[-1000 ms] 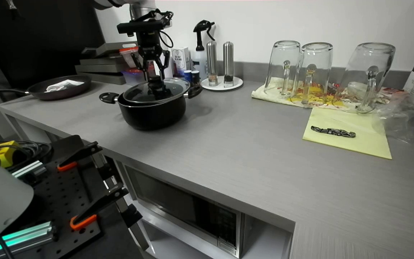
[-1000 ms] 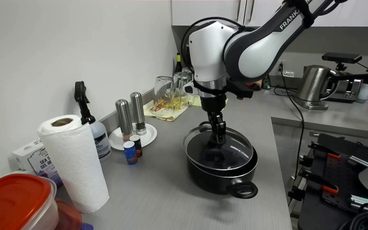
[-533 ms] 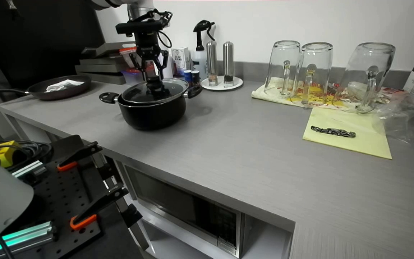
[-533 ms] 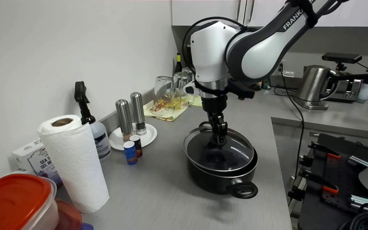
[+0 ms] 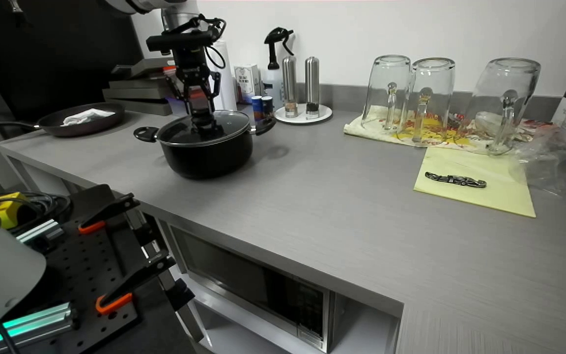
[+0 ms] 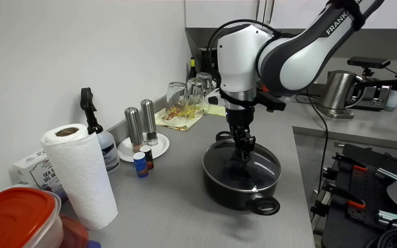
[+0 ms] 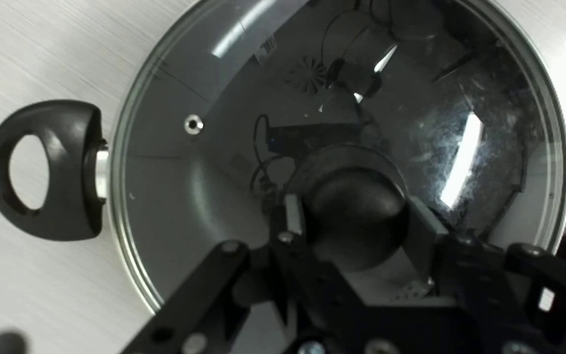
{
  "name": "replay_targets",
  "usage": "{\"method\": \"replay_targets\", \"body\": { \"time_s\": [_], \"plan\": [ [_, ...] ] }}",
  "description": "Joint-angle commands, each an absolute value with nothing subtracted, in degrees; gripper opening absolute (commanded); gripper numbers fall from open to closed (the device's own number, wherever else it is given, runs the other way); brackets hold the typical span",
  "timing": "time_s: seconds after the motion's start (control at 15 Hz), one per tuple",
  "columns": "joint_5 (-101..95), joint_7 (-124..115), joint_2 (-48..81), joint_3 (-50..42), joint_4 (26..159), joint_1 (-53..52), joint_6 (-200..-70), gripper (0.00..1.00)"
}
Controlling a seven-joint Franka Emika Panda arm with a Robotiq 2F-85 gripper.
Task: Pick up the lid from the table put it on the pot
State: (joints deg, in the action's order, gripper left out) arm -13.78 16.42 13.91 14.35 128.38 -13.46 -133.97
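Observation:
The pot (image 5: 209,162) is black and stands on the grey table (image 5: 312,211); it also shows in an exterior view (image 6: 224,196). The clear glass lid (image 6: 219,168) lies level over the pot's mouth, its metal rim lined up with the pot's rim in both exterior views. In the wrist view the lid (image 7: 204,172) spans between the two pot handles (image 7: 69,167). My gripper (image 7: 354,216) has its pads against both sides of the black knob, holding the lid. It points down from above (image 6: 243,155). Whether the rim is fully seated all round is hard to tell.
A frying pan (image 5: 81,120) stands at the table's far end. Shakers on a white plate (image 6: 162,146), small bottles (image 6: 141,165) and a paper towel roll (image 6: 79,179) stand along the wall. Glass mugs (image 5: 386,93) stand on a cloth. The table's front edge runs beside the pot.
The lid was offset and tilted, leaving part of the pot's mouth showing. My gripper has moved it toward the pot's centre, and it now covers the mouth. The pot has barely shifted.

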Motion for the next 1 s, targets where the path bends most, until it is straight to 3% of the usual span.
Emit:
{"method": "replay_targets", "body": {
  "time_s": [0.0,0.27,0.33,0.47,0.6,0.67,0.93],
  "plan": [
    [-13.0,18.5,11.6,14.8,130.8,-13.2,-135.3,0.25],
    [-13.1,18.9,12.4,14.7,130.2,-13.2,-135.1,0.25],
    [-13.4,18.6,12.7,14.6,130.0,-13.3,-134.9,0.72],
    [-13.4,18.7,12.8,14.6,129.9,-13.3,-134.8,0.81],
    [-13.4,18.8,12.6,14.6,130.0,-13.2,-134.8,0.95],
    [-13.4,18.8,12.6,14.6,130.0,-13.2,-134.8,1.0],
    [-13.8,18.4,12.2,14.4,130.1,-13.2,-135.0,1.0]
  ]
}}
